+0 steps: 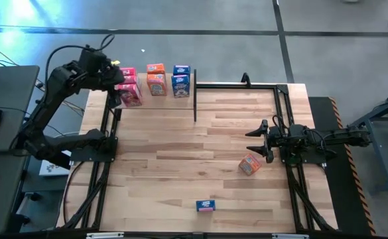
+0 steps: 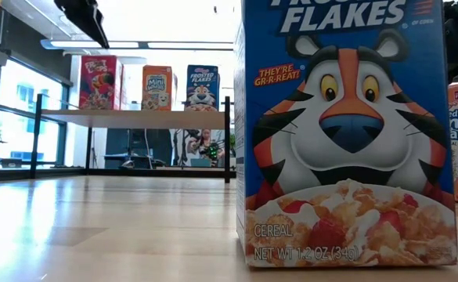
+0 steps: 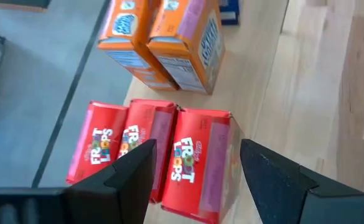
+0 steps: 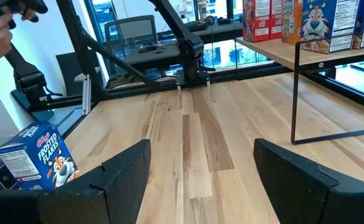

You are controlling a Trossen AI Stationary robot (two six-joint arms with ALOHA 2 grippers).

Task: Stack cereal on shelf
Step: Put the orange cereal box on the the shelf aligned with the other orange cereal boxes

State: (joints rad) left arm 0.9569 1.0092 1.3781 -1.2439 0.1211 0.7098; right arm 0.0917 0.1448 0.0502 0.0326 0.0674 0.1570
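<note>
Four cameras on one plank table: one overhead, one at tabletop level, one on each wrist.

The high view looks straight down on the whole table (image 1: 200, 166), with the shelf (image 1: 237, 86) toward twelve o'clock and a lone blue box (image 1: 205, 206) near six. The low view sits at table height almost against that blue box (image 2: 346, 133), facing across to the shelf (image 2: 135, 115) and the room beyond. The left wrist view looks down at close range on the red boxes (image 3: 163, 155) and orange boxes (image 3: 169, 37) on the shelf. The right wrist view looks level across the planks, sharing the shelf (image 4: 312, 53) and the blue box (image 4: 38, 155) with both fixed views.
</note>
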